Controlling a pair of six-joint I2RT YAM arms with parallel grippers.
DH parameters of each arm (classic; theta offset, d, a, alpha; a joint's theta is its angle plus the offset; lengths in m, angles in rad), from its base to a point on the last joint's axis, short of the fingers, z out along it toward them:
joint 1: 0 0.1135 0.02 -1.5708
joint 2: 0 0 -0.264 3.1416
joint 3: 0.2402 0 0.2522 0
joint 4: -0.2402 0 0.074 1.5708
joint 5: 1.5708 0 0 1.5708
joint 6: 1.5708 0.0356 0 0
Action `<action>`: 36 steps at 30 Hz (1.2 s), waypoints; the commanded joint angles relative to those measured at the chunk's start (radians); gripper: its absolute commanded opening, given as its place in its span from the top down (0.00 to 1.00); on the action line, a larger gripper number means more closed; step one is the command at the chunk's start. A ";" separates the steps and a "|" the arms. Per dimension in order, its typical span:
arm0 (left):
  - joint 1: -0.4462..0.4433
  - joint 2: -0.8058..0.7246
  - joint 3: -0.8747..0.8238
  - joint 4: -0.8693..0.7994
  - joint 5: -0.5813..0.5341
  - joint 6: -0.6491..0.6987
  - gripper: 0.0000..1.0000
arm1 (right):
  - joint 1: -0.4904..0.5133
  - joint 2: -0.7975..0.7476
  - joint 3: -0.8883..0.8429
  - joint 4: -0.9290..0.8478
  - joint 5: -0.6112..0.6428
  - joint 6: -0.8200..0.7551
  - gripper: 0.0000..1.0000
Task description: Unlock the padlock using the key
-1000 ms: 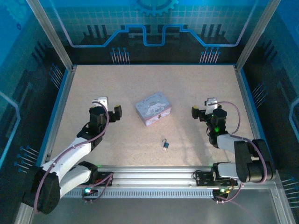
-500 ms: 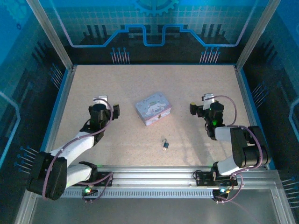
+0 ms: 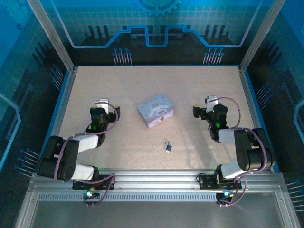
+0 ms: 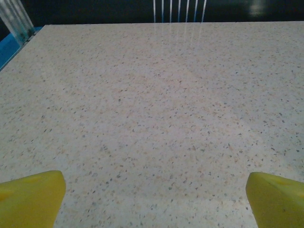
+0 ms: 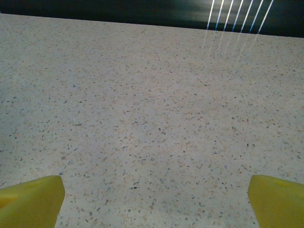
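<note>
We're seeing the padlock [image 3: 168, 147] lying on open table [image 3: 133, 83] near the front rail [image 3: 156, 175], about midway between the arms; the key is too small to pick out. The left gripper [image 3: 109, 107] and right gripper [image 3: 204, 107] are sitting wide open and empty. They're flanking the tin box [image 3: 156, 110], well apart from the table's sides.
</note>
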 commanded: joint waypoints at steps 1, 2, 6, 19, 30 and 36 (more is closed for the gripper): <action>0.018 0.058 -0.026 0.192 0.059 0.039 0.01 | -0.002 0.005 0.009 -0.005 0.017 -0.013 0.00; 0.020 0.082 -0.034 0.234 0.067 0.042 0.01 | -0.002 0.006 0.009 -0.005 0.016 -0.013 0.00; 0.042 0.156 -0.082 0.383 0.092 0.023 0.01 | -0.001 0.006 0.009 -0.005 0.018 -0.014 0.00; 0.123 0.143 0.013 0.183 0.185 -0.047 0.01 | 0.006 0.007 0.011 -0.005 0.024 -0.022 0.00; 0.123 0.143 0.014 0.184 0.185 -0.046 0.01 | 0.009 0.008 0.012 -0.008 0.028 -0.024 0.00; 0.123 0.143 0.013 0.183 0.185 -0.046 0.01 | 0.002 0.010 0.022 -0.026 -0.030 -0.038 0.00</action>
